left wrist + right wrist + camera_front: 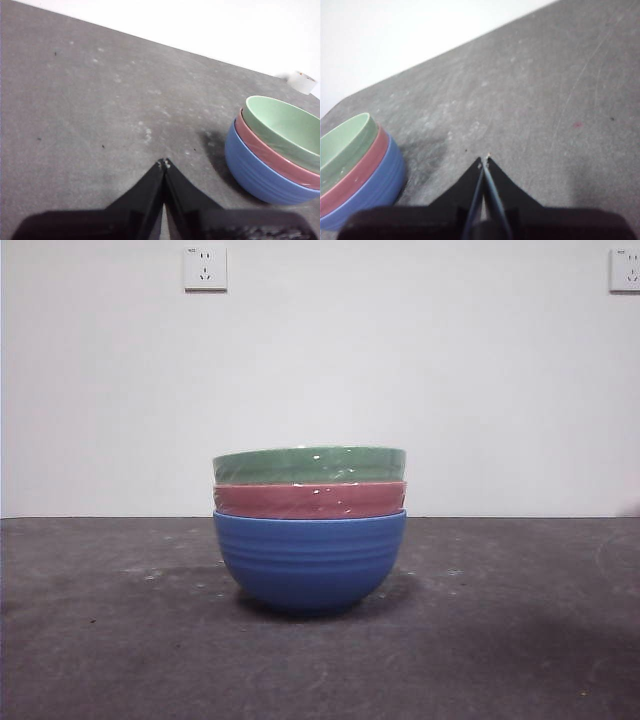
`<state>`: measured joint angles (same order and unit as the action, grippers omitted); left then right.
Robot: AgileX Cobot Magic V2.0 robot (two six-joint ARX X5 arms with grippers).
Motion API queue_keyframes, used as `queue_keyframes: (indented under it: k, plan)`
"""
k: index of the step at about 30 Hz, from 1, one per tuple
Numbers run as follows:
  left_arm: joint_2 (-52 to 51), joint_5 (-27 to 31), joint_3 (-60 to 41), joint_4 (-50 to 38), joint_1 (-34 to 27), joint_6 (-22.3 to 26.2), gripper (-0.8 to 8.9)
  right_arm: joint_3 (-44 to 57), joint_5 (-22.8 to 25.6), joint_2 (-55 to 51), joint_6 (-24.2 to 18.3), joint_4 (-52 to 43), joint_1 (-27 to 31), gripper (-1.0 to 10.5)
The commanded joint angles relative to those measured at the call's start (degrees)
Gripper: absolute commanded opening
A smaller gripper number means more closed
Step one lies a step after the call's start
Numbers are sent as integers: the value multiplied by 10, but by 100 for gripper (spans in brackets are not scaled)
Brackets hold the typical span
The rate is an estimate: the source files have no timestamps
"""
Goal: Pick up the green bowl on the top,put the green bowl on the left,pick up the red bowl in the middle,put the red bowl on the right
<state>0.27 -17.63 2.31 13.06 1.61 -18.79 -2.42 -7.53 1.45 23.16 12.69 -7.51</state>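
Three bowls stand nested at the table's middle. The green bowl [309, 464] is on top, the red bowl [309, 500] sits under it, and a blue bowl [310, 560] is at the bottom. The stack also shows in the left wrist view, with the green bowl [285, 127] over the red bowl [270, 152], and in the right wrist view, with the green bowl [345, 145] over the red bowl [357, 172]. My left gripper [164, 162] is shut and empty, off to the stack's side. My right gripper [484, 160] is shut and empty, on the other side. Neither shows in the front view.
The dark grey table [500, 640] stretches to both sides of the stack. A white wall with two sockets [205, 268] stands behind. A roll of tape [302, 81] lies near the table's far edge in the left wrist view.
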Motion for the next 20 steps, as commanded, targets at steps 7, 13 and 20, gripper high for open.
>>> queue_keyframes:
  k: [7, 13, 20]
  plan:
    - [64, 10, 101, 40, -2, -18, -6, -119, 1, 54, 7, 50, 0, -9]
    - [151, 0, 195, 63, -2, 9, -7, -223, -1, 142, -30, 94, -1, -8]
    - [272, -67, 309, 115, -1, 85, -7, -353, -41, 254, -113, 162, -1, -2]
